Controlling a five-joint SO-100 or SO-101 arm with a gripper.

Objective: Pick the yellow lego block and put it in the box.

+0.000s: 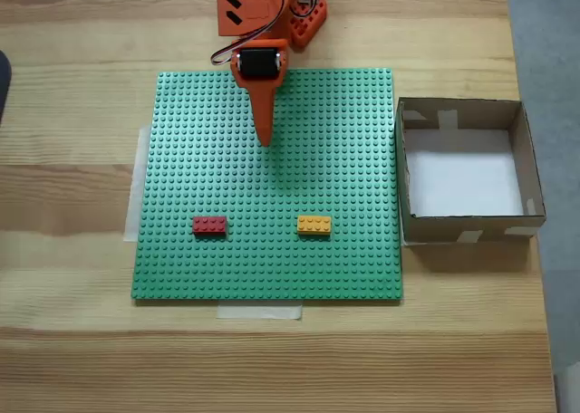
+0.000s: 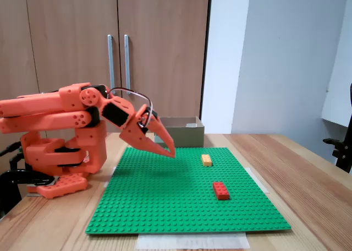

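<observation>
The yellow lego block [image 1: 314, 225] is seen lying flat on the green baseplate [image 1: 181, 268], toward the plate's near edge in the top-down fixed view, well apart from the red brick [image 1: 209, 225] at its left and nearer to the box [image 1: 535, 173], which is set just beside the plate's right edge. In the side fixed view the block [image 2: 207, 160] is found beyond the red brick [image 2: 221, 190], with the box [image 2: 187, 134] behind the plate.

The gripper [image 1: 265, 141] is held above the plate, clear of both bricks, its tip tilted downward in the side fixed view [image 2: 171, 153]. The jaws are pressed together to a single point; nothing is held.

The step in hand is judged to be the approach. To be done well, the jaws should be spread before descent, the tip brought over the yellow block and not the red 1, and the 2 fingers aligned across the block's short width. Because the block may be seated on the studs, a firm squeeze and a straight upward pull are advised, so that the plate is not dragged.
</observation>
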